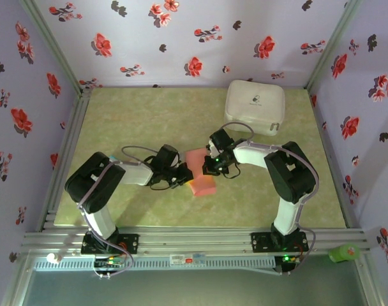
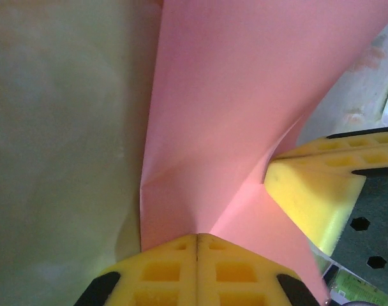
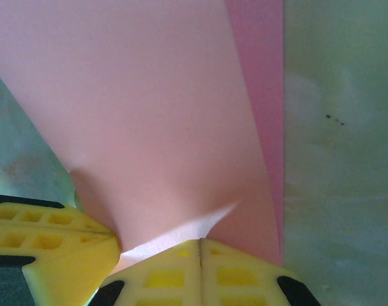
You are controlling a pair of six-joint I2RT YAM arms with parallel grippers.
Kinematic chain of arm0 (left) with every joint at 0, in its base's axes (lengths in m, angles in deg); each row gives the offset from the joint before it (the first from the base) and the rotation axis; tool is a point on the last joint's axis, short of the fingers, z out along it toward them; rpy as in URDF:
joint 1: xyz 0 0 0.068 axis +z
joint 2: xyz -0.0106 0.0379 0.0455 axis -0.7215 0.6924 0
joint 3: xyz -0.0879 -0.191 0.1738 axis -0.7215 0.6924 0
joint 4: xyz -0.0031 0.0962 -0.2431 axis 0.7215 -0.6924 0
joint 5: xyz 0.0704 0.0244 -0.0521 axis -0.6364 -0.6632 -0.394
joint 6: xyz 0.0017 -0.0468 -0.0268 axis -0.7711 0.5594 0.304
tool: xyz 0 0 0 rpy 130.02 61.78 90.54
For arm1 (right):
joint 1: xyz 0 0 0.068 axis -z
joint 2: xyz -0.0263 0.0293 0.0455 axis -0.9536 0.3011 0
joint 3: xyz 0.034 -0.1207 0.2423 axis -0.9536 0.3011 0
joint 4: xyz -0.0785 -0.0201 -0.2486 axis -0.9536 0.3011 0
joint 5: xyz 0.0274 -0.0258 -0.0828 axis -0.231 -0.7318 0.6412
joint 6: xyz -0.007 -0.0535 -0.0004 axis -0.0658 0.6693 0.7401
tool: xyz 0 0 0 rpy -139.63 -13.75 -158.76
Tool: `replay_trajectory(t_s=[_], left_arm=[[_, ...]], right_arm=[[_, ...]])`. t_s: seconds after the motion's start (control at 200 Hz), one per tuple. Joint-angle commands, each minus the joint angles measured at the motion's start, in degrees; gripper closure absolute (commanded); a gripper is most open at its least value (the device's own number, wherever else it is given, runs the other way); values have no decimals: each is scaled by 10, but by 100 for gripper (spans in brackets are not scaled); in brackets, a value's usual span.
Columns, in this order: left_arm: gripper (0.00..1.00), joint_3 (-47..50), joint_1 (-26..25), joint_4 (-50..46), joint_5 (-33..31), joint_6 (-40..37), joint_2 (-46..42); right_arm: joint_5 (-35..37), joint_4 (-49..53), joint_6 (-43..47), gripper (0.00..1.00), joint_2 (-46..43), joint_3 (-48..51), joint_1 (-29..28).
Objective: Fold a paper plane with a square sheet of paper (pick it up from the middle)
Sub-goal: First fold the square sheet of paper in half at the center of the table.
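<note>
**A:** Which step are we looking at?

**B:** An early fold, I'm guessing. The square sheet of paper [image 1: 203, 185] is sitting at the centre of the top view, bowing up between both arms. In the right wrist view a second layer is showing along its right edge.

**A:** And the pincers?

**B:** The left gripper [image 2: 197, 245] is pinching the sheet, jaws pressed together. The right gripper [image 3: 200, 245] is doing likewise, just beside it.

**A:** What is the next move asking for?

**B:** Probably bringing the edges together and pressing the crease flat on the table [image 1: 136, 121], without tearing the thin paper between two close grips.

**A:** Is anything obstructing?

**B:** Nothing, I'm judging. The white case [image 1: 254, 105] is lying upper right, well apart. A green object [image 1: 344, 253] is resting lower right, farther off.
</note>
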Motion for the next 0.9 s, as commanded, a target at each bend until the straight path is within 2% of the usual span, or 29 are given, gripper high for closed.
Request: replay_trajectory(t_s=[0.0,0.255,0.58,0.895], left_arm=[[100,17,-3,-67,-34,-33,-10],[100,-8,-16,-38,-25,-6,-64],[100,19,-42,54,-4,46,-5],[100,75,-45,42,-19,33,-3]], right_arm=[[66,44,-13,100,19,25,5],[66,39,-19,100,14,32,5],[66,37,-19,100,11,35,5],[69,32,-22,100,11,44,5]])
